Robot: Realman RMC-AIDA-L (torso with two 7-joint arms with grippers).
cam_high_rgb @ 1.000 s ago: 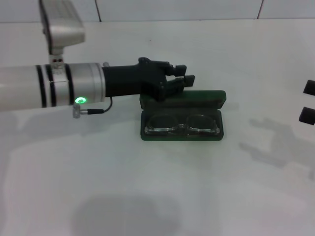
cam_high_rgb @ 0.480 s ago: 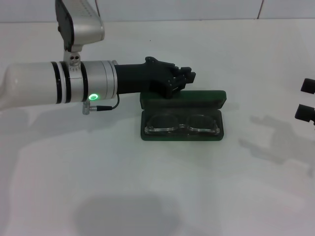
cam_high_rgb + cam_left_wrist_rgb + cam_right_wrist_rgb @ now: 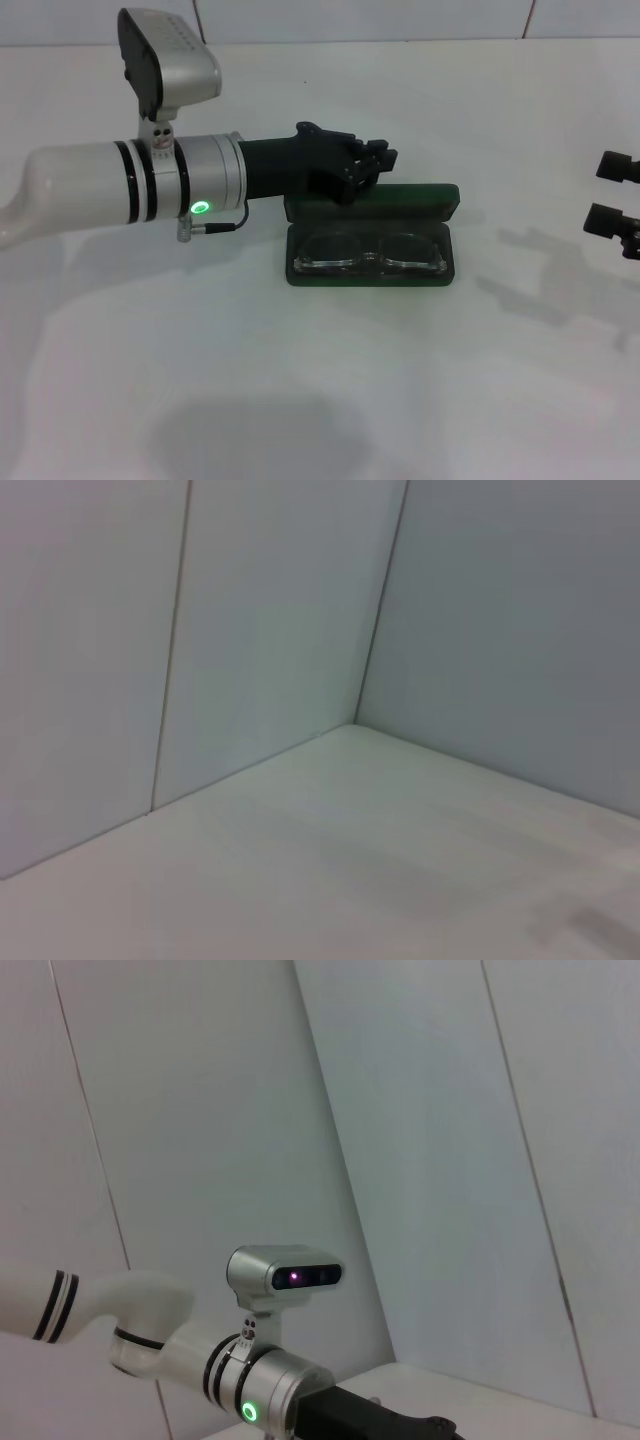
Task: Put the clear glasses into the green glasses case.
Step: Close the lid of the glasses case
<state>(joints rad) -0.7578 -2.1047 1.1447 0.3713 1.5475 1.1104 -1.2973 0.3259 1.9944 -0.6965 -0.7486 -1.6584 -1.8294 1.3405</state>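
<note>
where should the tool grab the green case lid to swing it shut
Take the green glasses case by its upright lid, along the free top edge near the middle, coming from behind and above. The lid stands at the back, the clear glasses already lie in the tray, and the left tool hovers there.

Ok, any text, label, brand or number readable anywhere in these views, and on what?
None can be read.
The green glasses case lies open with the clear glasses inside; no lettering shows on it.
The left tool and its arm carry only black bands and a green light, no writing.
</note>
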